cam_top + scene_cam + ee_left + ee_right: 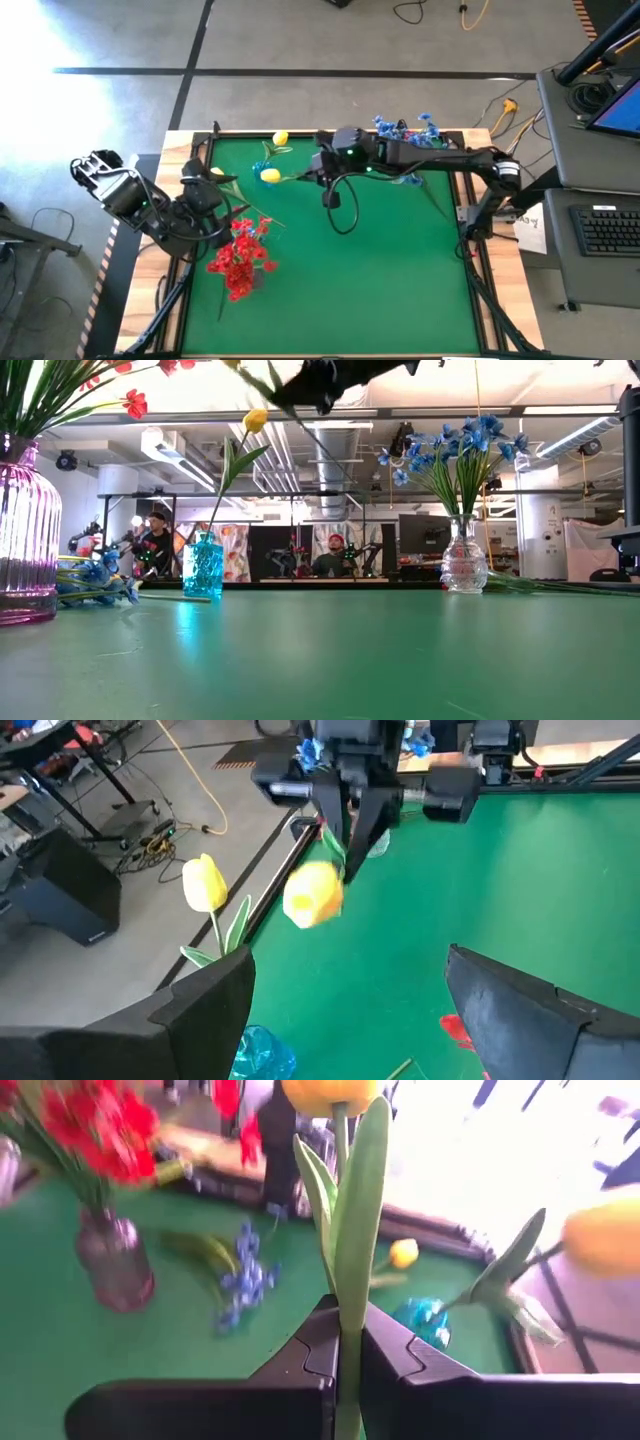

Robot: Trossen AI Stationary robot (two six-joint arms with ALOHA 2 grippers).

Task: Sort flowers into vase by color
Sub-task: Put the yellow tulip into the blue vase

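Over the green table (400, 290), my right gripper (312, 176) carries a yellow tulip (270, 175), its fingers clamped on the green stem as the right wrist view shows, the bloom held up clear of the mat. The step in hand, as I judge it, is delivering this yellow flower to the teal vase (202, 568) near the table's far left corner, where another yellow tulip (256, 420) already stands. My left gripper (340, 1020) waits high at the left side with its fingers spread and nothing between them, near the pink vase (22, 540) of red flowers (240, 258). The blue flowers (405, 128) fill the clear vase (464, 565) at the far right edge, while one blue sprig (243, 1285) lies loose on the mat near the pink vase. The next move, I reckon, calls for bringing the tulip to my open left gripper, closing that gripper on it, then letting go with my right.
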